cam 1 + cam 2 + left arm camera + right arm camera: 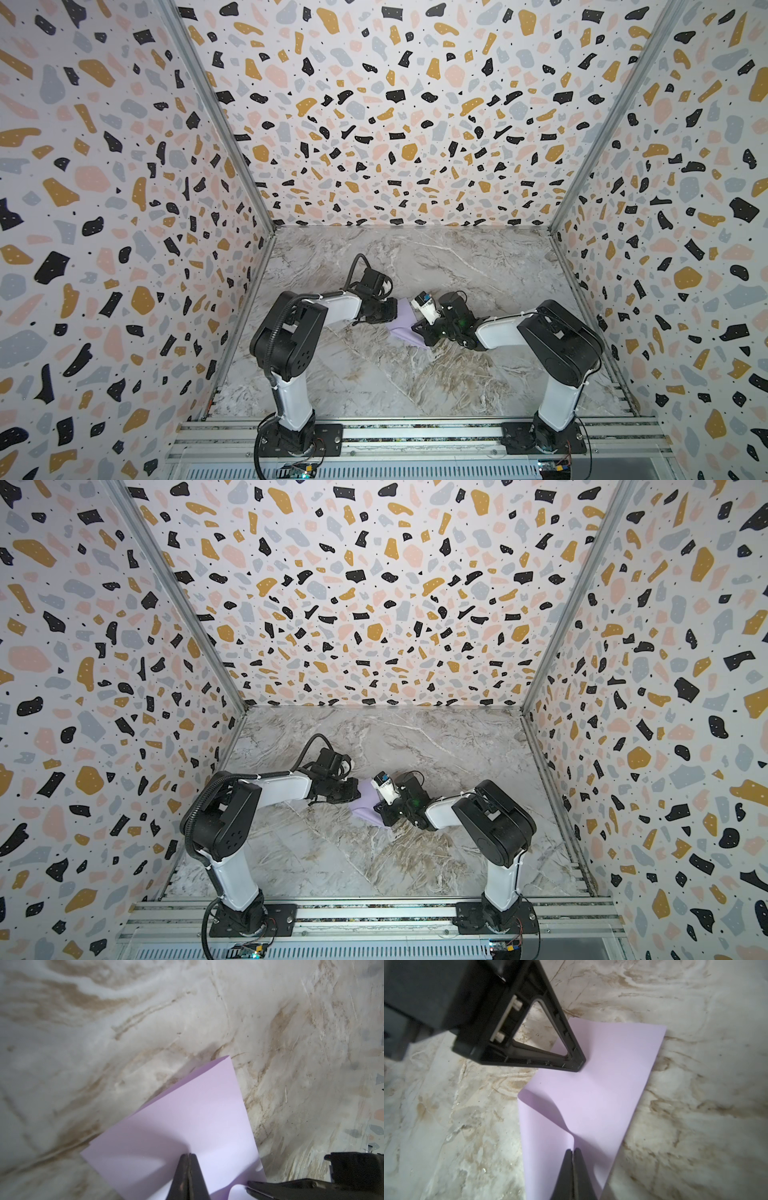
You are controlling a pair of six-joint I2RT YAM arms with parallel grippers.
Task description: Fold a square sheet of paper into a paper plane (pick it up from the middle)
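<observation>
With left gripper (188, 1155) pressed down on the flat part and right gripper (573, 1150) pinched tight on the lifted edge of the square sheet of paper (404, 326), bowed between them at the marble table's (374, 374) middle, they should draw together evenly so the crease runs centred.

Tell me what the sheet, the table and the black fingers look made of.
The sheet: thin matte lilac paper; it curls softly where pinched. The table: marble-look, grey-white with brown veins, scuffed; stone or printed laminate, cannot tell. The fingers: black, slightly glossy, probably moulded plastic; open triangular ribbed frame.
</observation>
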